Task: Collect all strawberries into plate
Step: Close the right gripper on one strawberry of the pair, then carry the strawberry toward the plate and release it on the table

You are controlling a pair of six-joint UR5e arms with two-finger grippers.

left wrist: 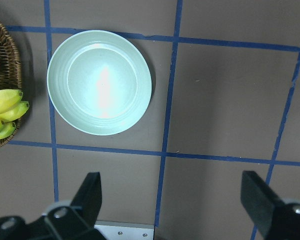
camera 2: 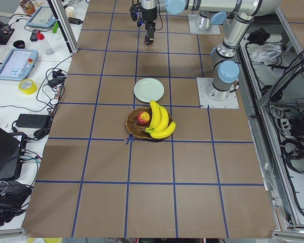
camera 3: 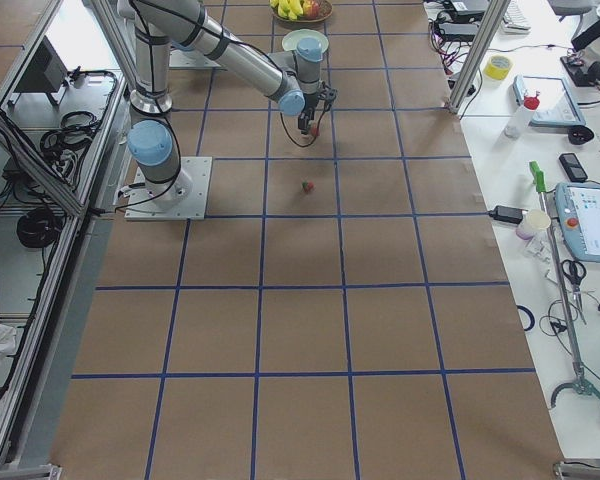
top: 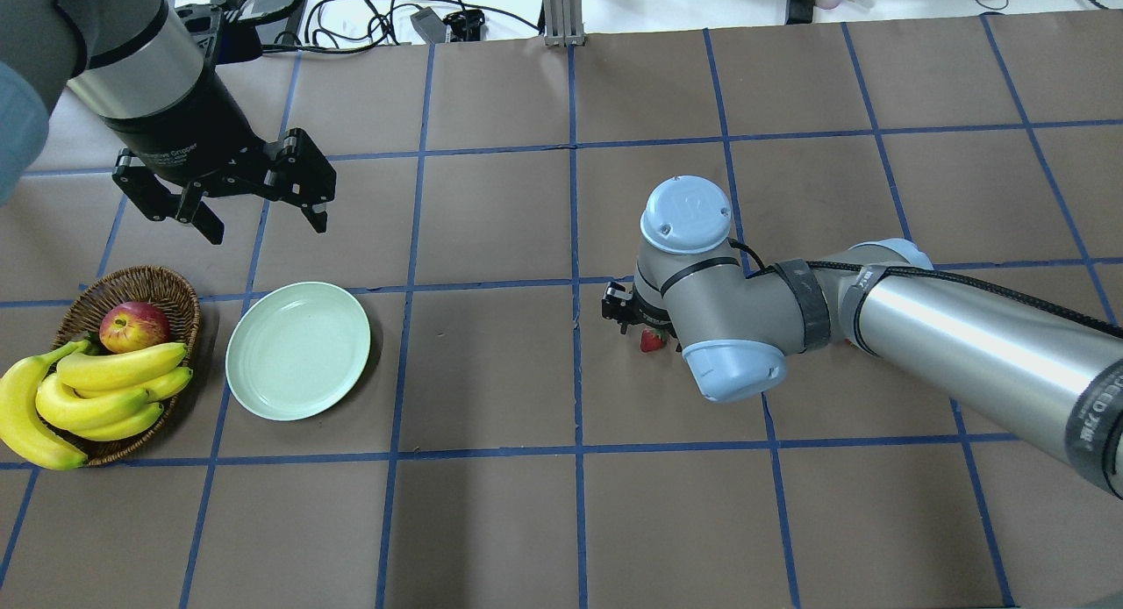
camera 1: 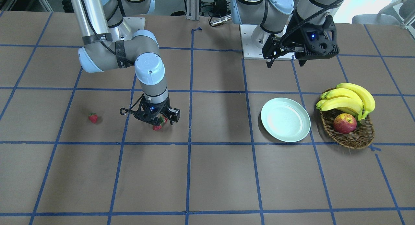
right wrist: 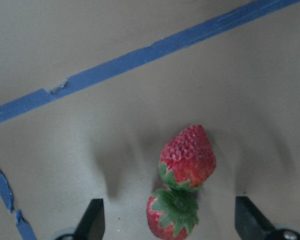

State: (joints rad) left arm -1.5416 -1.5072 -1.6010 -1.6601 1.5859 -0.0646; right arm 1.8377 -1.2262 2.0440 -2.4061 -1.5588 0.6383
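Front view: my right gripper (camera 1: 158, 124) sits low over two strawberries (camera 1: 158, 126); third strawberry (camera 1: 93, 117) lies well apart at their 9 o'clock. Plate (camera 1: 285, 119) is far off at 3 o'clock, just beside basket (camera 1: 353, 142). Left gripper (camera 1: 285, 63) hangs at plate's 12 o'clock. Right wrist: fingers (right wrist: 92, 220) released, straddling both touching berries, no grip. Left wrist: fingers spread wide, plate at 10 o'clock.

2 strawberries (right wrist: 187, 155) touching, 3rd strawberry (camera 1: 93, 117) well apart; mint plate (camera 1: 304, 121) lying flat.
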